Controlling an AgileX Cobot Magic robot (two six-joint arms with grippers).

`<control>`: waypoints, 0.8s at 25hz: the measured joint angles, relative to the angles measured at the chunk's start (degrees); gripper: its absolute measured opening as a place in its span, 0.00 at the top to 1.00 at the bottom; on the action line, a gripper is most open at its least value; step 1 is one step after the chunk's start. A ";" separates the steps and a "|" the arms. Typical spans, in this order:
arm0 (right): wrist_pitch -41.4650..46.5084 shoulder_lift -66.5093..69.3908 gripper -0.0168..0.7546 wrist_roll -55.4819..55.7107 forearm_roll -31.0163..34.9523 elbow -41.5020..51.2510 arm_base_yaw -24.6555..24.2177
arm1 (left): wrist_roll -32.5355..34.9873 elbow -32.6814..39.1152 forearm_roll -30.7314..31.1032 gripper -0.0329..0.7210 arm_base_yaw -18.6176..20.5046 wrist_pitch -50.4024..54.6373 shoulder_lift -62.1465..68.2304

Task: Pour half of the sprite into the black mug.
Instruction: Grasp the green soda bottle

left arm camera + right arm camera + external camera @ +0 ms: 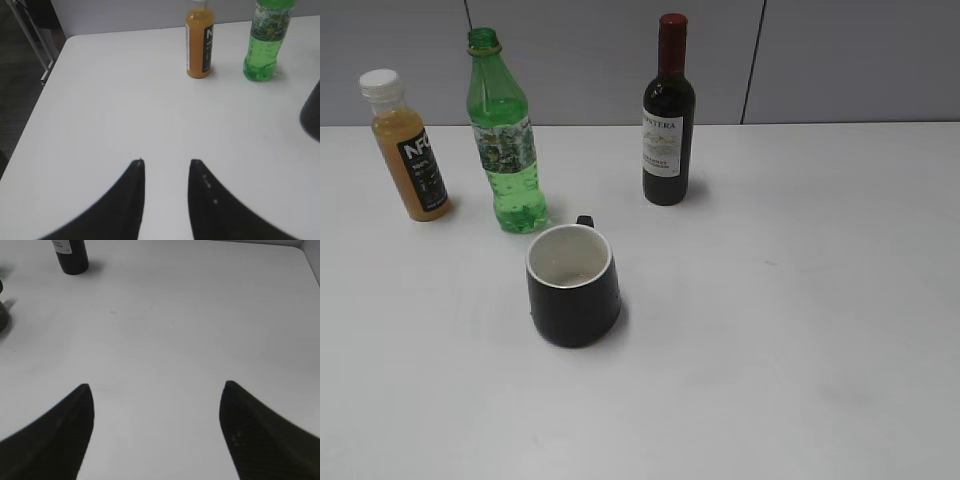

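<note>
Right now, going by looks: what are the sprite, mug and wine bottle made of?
Sprite: likely thin plastic, glossy translucent green; light passes through, the base is lobed and a printed label wraps the middle.
Mug: probably ceramic, matte black outside, smooth white inside, thick rim.
Wine bottle: looks like dark glass, glossy with sharp highlights; paper-like white label, red capsule on the neck.

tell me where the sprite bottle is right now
In the exterior view the sprite stands upright on the left of the table, between the orange juice bottle and the wine bottle, just behind the black mug.
</note>
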 joint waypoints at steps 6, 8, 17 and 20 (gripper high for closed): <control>0.00 0.00 0.21 0.00 0.00 0.00 0.00 | 0.00 0.00 0.00 0.64 0.00 0.00 0.00; 0.00 0.00 0.21 0.00 0.01 0.00 0.00 | 0.00 0.00 0.00 0.64 0.00 0.00 0.00; 0.00 0.00 0.21 0.00 0.06 0.00 0.00 | 0.00 0.00 0.00 0.64 0.00 0.00 0.00; 0.00 0.00 0.21 0.00 0.12 0.00 0.00 | 0.00 0.00 0.00 0.64 0.00 0.00 0.00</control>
